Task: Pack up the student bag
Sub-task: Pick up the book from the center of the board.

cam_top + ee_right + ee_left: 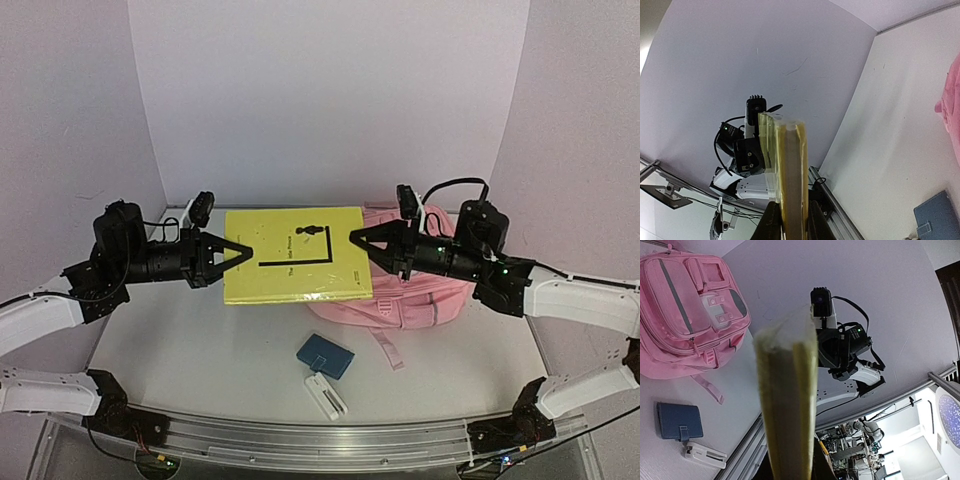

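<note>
soft, even light for you; the yellow book (787, 405) blurs just ahead of the left gripper (248, 252); wrist views bend at edges.

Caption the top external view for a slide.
The left gripper clamps and the right gripper opens at opposite edges of the yellow book, held flat above the table near the pink student bag.

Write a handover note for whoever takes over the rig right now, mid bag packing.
Left gripper: shut on the yellow book, left edge.
Right gripper: opening at its right edge.
Book held level above the table, partly over the pink backpack, which lies flat.
Blue wallet and small white device lie on the table in front.
Done: book lifted.
Left: book, wallet and device into the backpack.
</note>
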Robot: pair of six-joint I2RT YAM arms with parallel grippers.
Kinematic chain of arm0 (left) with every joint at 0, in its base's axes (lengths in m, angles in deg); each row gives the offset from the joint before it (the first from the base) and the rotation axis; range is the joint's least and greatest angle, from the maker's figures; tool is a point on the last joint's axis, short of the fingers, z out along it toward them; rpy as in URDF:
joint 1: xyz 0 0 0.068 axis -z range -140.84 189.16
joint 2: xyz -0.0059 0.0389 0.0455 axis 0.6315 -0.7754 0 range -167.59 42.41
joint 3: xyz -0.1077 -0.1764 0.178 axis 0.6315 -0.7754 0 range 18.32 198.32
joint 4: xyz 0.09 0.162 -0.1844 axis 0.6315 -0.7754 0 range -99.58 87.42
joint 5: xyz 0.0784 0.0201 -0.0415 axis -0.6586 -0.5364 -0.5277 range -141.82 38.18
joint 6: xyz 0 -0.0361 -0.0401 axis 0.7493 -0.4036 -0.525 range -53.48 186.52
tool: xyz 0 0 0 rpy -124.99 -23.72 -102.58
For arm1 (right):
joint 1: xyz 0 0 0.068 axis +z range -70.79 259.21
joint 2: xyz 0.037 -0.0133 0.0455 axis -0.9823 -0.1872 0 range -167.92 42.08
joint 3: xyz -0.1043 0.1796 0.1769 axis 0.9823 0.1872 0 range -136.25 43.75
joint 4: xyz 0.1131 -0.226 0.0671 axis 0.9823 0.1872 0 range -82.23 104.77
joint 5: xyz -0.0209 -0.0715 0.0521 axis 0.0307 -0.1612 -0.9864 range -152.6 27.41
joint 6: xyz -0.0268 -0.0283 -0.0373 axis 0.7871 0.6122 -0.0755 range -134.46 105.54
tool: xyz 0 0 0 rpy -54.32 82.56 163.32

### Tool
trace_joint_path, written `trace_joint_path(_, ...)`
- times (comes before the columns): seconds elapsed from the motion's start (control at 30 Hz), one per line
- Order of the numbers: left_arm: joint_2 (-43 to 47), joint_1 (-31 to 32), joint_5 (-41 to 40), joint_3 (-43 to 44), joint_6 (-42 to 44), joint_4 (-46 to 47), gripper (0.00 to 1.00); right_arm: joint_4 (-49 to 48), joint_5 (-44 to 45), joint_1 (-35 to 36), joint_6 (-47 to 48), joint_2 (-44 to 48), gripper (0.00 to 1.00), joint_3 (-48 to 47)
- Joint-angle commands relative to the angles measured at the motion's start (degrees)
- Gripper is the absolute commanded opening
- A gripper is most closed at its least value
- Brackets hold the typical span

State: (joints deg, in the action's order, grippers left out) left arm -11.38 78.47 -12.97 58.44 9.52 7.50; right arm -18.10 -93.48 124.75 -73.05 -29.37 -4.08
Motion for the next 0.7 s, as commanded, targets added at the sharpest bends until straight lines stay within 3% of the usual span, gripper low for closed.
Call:
trace_joint_path(0.0,0.3,-0.8,-5.8,0.1,1.7,-4.6,0.00,1.7,5.6,-0.3,4.5,1.5,0.40,0.9)
trace_joint_path(0.07,0.4,-2.6,-8.8,1.7,1.8,-9.9,0.00,9.9,10.7,-0.4,9.0,1.3,0.60,-0.9)
trace_joint_path(0.13,0.5,-5.8,-9.9,2.6,1.0,-15.2,0.00,18.3,16.3,-0.4,14.9,0.8,0.74,-3.7)
trace_joint_path(0.27,0.9,-12.3,-10.3,2.6,0.3,-20.6,0.00,30.4,25.6,-0.3,24.9,-1.7,0.91,-10.0)
trace_joint_path(0.37,-0.1,-16.0,-10.5,3.4,0.1,-23.3,0.00,38.7,33.6,0.1,30.2,-6.7,0.98,-16.9)
trace_joint_path(0.67,-4.0,-21.7,-7.8,1.7,-2.2,-22.2,0.00,51.6,53.7,5.0,38.5,-27.1,0.98,-35.1)
